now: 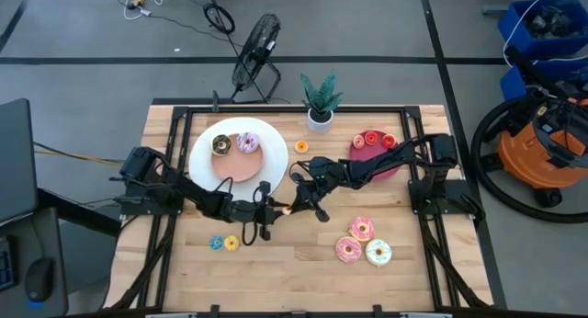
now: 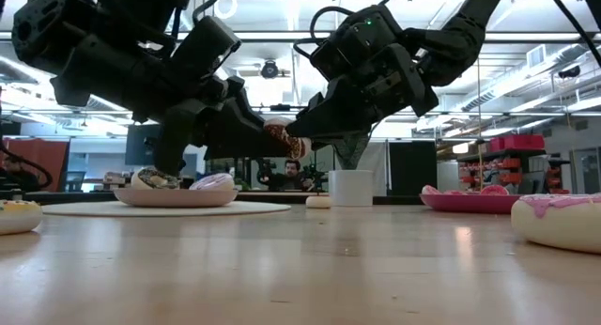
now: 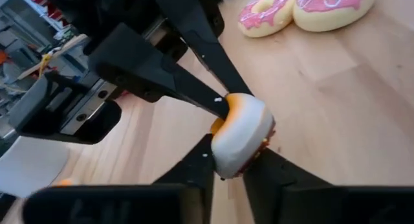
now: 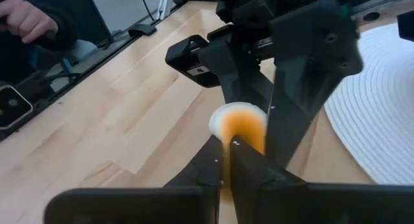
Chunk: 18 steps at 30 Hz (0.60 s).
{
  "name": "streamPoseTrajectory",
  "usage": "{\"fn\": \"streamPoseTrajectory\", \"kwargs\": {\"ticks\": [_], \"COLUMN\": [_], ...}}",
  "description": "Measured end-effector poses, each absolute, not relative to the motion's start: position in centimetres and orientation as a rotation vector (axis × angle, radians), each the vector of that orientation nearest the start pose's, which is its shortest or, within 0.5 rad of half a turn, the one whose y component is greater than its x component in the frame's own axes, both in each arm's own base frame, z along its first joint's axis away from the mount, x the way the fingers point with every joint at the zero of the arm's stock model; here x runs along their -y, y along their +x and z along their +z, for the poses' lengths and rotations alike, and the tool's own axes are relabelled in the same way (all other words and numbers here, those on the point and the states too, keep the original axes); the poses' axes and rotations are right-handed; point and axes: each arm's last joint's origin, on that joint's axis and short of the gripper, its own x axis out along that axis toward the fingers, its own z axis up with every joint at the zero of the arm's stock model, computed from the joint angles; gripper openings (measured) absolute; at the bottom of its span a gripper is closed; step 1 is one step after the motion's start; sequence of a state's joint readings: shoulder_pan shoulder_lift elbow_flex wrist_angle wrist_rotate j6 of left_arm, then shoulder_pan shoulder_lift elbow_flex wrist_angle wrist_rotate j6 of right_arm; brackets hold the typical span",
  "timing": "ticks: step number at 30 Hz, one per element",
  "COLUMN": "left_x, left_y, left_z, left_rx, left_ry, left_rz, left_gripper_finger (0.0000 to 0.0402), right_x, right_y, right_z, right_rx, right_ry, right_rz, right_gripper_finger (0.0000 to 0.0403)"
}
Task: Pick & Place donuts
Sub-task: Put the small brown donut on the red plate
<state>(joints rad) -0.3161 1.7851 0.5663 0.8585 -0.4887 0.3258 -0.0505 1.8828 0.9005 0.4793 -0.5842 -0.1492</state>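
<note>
A brown-frosted donut with a white and orange underside hangs above the table's middle, between my two grippers. My left gripper comes from the table's left and my right gripper from the right. Each is shut on that donut, and they meet tip to tip. In the low view the donut is well above the wood. A chocolate donut and a purple one lie on the pinkish dish atop the white plate. My left gripper pinches the donut's rim on the side facing it between its two fingers, coming nearly level from the table's left. The donut stands on edge, lifted clear of the table. My right gripper pinches the opposite rim between its two fingers, which stand close together. It comes slanting slightly down from the table's right. In the left wrist view its fingertips meet the donut's orange edge.
Three pink and white frosted donuts lie near right. Tiny blue and yellow donuts lie near left, a tiny orange one at mid-back. A magenta dish holds red ones. A potted plant stands at the far edge.
</note>
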Motion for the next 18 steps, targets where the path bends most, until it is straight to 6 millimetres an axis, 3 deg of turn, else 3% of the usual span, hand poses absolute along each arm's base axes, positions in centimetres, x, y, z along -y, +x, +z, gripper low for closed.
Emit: {"fn": "streamPoseTrajectory", "kwargs": {"ticks": [3, 7, 12, 18], "left_x": [8.2, 8.1, 6.7, 4.0], "left_y": [29.3, 29.3, 29.6, 29.9], "left_z": [11.9, 11.7, 11.5, 11.1], "left_rx": [-0.359, -0.379, -0.393, -0.433], "left_ry": [0.461, 0.452, 0.302, 0.105], "left_rz": [0.097, 0.091, 0.166, 0.252], "left_gripper_finger": [0.0043, 0.0023, 0.0024, 0.0022], "right_x": [0.3, 0.4, 0.1, -2.3], "right_y": [36.7, 36.0, 35.1, 35.1], "right_z": [14.1, 15.0, 16.2, 15.5], "right_rx": [-0.457, -0.503, -0.612, -0.663], "right_ry": [0.048, 0.052, -0.097, -0.257], "right_rz": [0.55, 0.534, 0.28, 0.071], "right_gripper_finger": [0.0055, 0.0131, 0.0228, 0.0263]}}
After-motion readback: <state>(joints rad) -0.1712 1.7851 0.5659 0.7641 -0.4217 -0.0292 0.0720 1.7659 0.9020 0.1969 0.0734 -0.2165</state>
